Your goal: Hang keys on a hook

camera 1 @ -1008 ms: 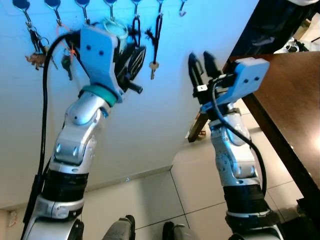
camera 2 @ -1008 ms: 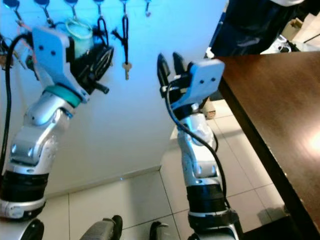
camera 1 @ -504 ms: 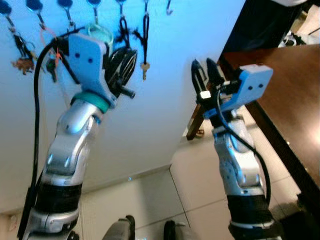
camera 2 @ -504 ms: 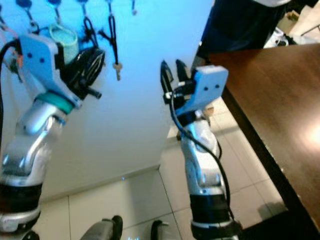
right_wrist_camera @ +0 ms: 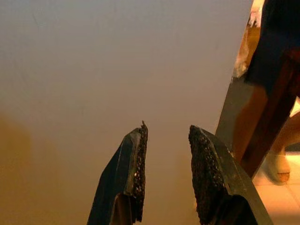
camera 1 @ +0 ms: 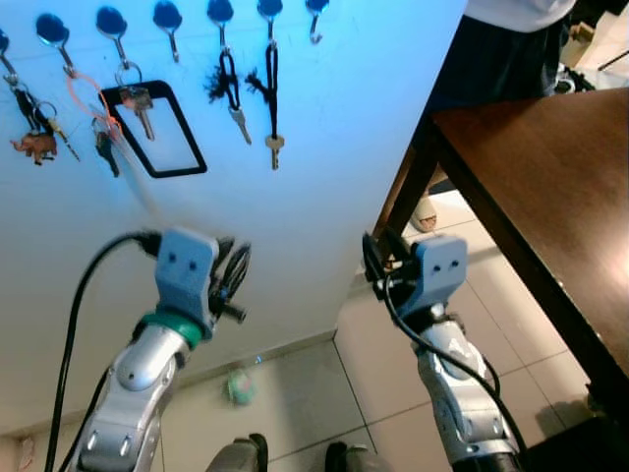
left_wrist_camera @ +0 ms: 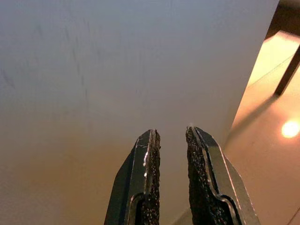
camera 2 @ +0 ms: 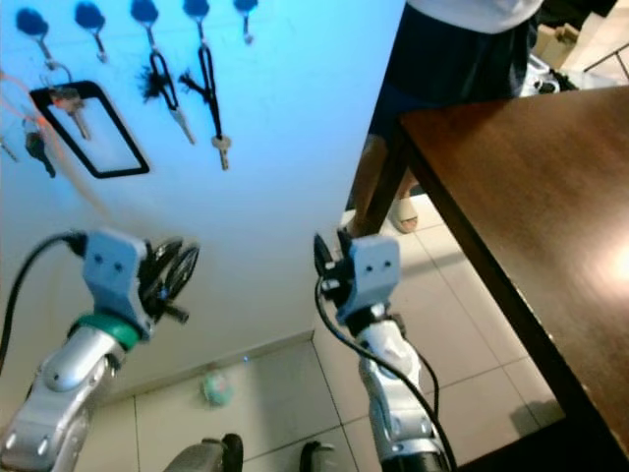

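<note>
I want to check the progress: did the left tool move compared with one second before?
Yes. The left tool has come down: earlier it was up among the hanging keys, now it is well below the black-framed key tag on the hook row.

The wall (camera 1: 324, 147) is smooth and matt. Metal keys (camera 1: 274, 149) hang from thin metal hooks (camera 1: 217, 14) with rounded glossy heads; one hangs on a dark cord (camera 1: 271, 79). The counter (camera 1: 550, 167) is dark polished wood with a soft sheen. The floor (camera 1: 388, 393) is pale glossy tile. Both arms are brushed silver metal, and the left hand's fingers (left_wrist_camera: 150, 187) carry rough, gritty black pads.
</note>
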`<state>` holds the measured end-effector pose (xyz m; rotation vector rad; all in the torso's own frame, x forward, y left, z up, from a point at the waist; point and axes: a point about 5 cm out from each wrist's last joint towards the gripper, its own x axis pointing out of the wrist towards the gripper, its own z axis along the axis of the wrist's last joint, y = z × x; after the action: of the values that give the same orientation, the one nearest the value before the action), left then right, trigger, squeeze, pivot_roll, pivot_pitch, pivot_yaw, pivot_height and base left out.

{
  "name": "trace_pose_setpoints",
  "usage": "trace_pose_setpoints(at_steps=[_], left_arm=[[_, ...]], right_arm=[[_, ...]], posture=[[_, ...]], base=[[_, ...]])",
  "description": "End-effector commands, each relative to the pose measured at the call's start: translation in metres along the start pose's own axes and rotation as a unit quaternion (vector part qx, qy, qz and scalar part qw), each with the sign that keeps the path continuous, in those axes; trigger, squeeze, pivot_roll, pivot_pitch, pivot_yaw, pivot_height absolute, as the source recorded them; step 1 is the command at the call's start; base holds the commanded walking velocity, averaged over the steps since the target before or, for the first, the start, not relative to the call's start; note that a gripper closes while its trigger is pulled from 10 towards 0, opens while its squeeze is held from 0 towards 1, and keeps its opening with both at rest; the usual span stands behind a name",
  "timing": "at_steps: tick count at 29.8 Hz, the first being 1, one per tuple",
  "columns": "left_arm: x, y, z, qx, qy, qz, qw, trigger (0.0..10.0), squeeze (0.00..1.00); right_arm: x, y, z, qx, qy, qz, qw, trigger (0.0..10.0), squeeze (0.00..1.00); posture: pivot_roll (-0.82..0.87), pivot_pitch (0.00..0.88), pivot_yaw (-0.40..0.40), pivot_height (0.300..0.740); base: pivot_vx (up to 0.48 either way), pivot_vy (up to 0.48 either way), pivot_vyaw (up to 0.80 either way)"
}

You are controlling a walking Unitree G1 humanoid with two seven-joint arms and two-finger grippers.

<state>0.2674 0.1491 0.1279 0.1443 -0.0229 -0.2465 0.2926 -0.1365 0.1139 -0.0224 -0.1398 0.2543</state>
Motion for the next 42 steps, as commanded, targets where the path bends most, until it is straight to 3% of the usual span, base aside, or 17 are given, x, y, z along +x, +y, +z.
trace_pose_setpoints(at_steps=[1, 7, 10, 17, 21, 24, 25, 26, 27, 29, 30, 32, 36, 42], left_arm=[[-0.002, 0.000, -0.021, 0.009, 0.037, 0.005, 0.999, 10.0, 0.00], [0.000, -0.002, -0.027, 0.001, 0.059, 0.011, 0.998, 10.0, 0.00], [0.007, -0.007, -0.011, -0.006, 0.029, 0.011, 0.999, 10.0, 0.00], [0.005, -0.004, -0.011, -0.006, 0.024, 0.022, 0.999, 10.0, 0.00], [-0.014, -0.011, -0.031, 0.015, 0.059, -0.001, 0.998, 10.0, 0.00], [-0.020, -0.011, -0.041, 0.017, 0.078, -0.003, 0.997, 10.0, 0.00], [-0.022, -0.009, -0.059, 0.019, 0.113, 0.007, 0.993, 10.0, 0.00], [-0.022, -0.009, -0.059, 0.019, 0.113, 0.007, 0.993, 10.0, 0.00], [-0.024, -0.008, -0.072, 0.021, 0.137, 0.015, 0.990, 10.0, 0.00], [-0.022, 0.002, -0.093, -0.015, 0.172, 0.081, 0.982, 10.0, 0.00], [-0.022, 0.002, -0.093, -0.015, 0.172, 0.081, 0.982, 10.0, 0.00], [-0.017, 0.007, -0.098, -0.059, 0.179, 0.130, 0.973, 10.0, 0.00], [-0.014, -0.001, -0.101, -0.042, 0.184, 0.107, 0.976, 10.0, 0.00], [-0.020, 0.004, -0.105, -0.029, 0.186, 0.097, 0.977, 10.0, 0.00]], right_arm=[[-0.010, -0.006, -0.020, -0.006, 0.043, -0.006, 0.999, 10.0, 0.00], [-0.017, -0.010, -0.033, -0.014, 0.073, 0.000, 0.997, 10.0, 0.00], [-0.005, -0.003, -0.024, -0.015, 0.051, 0.009, 0.999, 10.0, 0.00], [0.000, 0.003, -0.021, -0.021, 0.039, 0.029, 0.999, 10.0, 0.00], [-0.018, -0.015, -0.044, -0.016, 0.082, -0.018, 0.996, 10.0, 0.00], [-0.026, -0.017, -0.054, -0.016, 0.102, -0.025, 0.994, 10.0, 0.00], [-0.030, -0.017, -0.059, -0.018, 0.114, -0.026, 0.993, 10.0, 0.00], [-0.030, -0.017, -0.059, -0.018, 0.114, -0.026, 0.993, 10.0, 0.00], [-0.032, -0.016, -0.063, -0.020, 0.122, -0.027, 0.992, 10.0, 0.00], [-0.038, -0.018, -0.077, -0.014, 0.154, -0.030, 0.987, 10.0, 0.00], [-0.038, -0.018, -0.077, -0.014, 0.154, -0.030, 0.987, 10.0, 0.00], [-0.042, -0.024, -0.087, 0.008, 0.183, -0.043, 0.982, 10.0, 0.00], [-0.045, -0.045, -0.092, 0.032, 0.199, -0.094, 0.975, 10.0, 0.00], [-0.049, -0.050, -0.097, 0.048, 0.205, -0.127, 0.969, 10.0, 0.00]], posture=[[0.01, 0.068, 0.064, 0.740], [0.02, 0.078, 0.061, 0.740], [0.03, 0.061, 0.042, 0.740], [0.04, 0.070, 0.048, 0.740], [0.06, 0.134, 0.078, 0.740], [0.06, 0.138, 0.072, 0.740], [0.06, 0.129, 0.066, 0.740], [0.06, 0.129, 0.066, 0.740], [0.05, 0.116, 0.059, 0.740], [0.02, 0.082, 0.031, 0.740], [0.02, 0.082, 0.031, 0.740], [0.02, 0.080, 0.031, 0.740], [0.04, 0.104, 0.045, 0.740], [0.04, 0.094, 0.042, 0.740]], base=[[0.000, 0.000, 0.00], [0.000, 0.000, 0.00], [0.000, 0.000, 0.00], [0.000, 0.000, 0.00], [0.000, 0.000, 0.00], [0.000, 0.000, 0.00], [0.000, 0.000, 0.00], [0.000, 0.000, 0.00], [0.000, 0.000, 0.00], [0.000, 0.000, 0.00], [0.000, 0.000, 0.00], [0.000, 0.000, 0.00], [0.000, 0.000, 0.00], [0.000, 0.000, 0.00]])
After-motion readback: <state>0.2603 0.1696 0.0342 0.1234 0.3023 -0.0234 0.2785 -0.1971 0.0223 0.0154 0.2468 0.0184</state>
